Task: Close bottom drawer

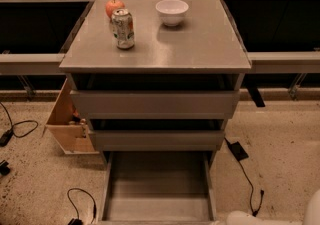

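Bottom drawer (157, 194) is pulled way out at floor lvl, just bare grey inside. My arm (247, 217) pokes in bottom-right next to it, can't tell its grip state tbh.

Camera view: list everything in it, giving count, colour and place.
cabinet: 1, grey, centre
apple: 1, red, back left of the cabinet top
can: 1, silver, just in front of the apple
bowl: 1, white, back centre of the cabinet top
upper drawers: 2, grey, under the top
bottom drawer: 1, grey, lowest, pulled out toward the camera
box: 1, light wood, on the floor left of the cabinet
cables: several, black, on the floor at both sides
arm: white, bottom right corner
end effector: not in view
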